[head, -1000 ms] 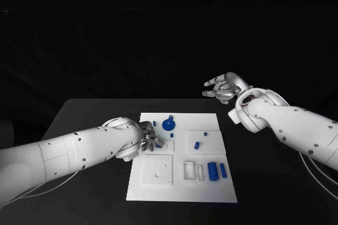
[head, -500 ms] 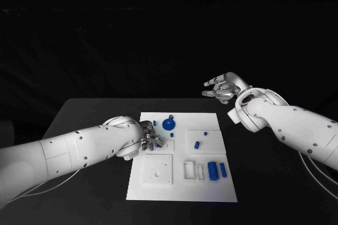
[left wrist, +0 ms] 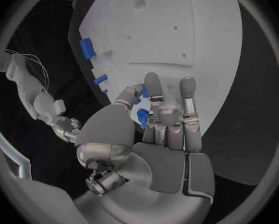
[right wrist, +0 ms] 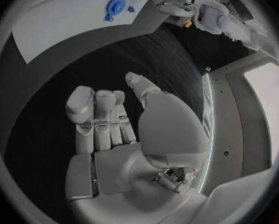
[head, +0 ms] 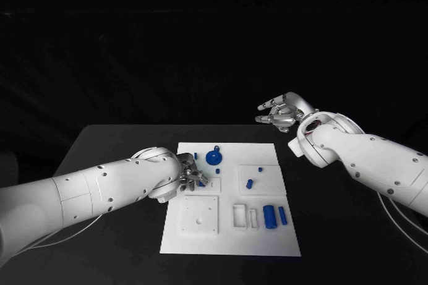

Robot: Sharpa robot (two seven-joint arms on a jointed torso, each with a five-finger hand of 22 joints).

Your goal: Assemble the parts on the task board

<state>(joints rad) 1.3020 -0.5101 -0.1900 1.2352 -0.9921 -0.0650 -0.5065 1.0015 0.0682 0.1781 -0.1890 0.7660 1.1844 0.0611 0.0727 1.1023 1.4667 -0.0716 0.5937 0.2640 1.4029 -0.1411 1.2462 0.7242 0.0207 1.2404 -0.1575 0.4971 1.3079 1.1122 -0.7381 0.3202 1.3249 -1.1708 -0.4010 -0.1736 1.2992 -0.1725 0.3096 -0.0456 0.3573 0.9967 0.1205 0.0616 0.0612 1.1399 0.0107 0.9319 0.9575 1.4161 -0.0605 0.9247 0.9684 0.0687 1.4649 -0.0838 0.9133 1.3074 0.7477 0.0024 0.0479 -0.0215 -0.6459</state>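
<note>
Black table point(head: 116, 149) w/ white task board point(head: 268, 235); left hand point(head: 190, 177) pinches blue part point(left wrist: 142, 117), right hand point(head: 282, 112) empty, fingers curled.

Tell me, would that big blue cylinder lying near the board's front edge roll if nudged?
Probably: the blue cylinder lies on its side on the flat white task board, so a sideways push could roll it. It looks rigid, likely light plastic.

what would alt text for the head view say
A robot's left hand rests on a white board holding small blue parts, over a black table. Its right hand hangs raised beyond the board's far right corner, holding nothing.
</note>
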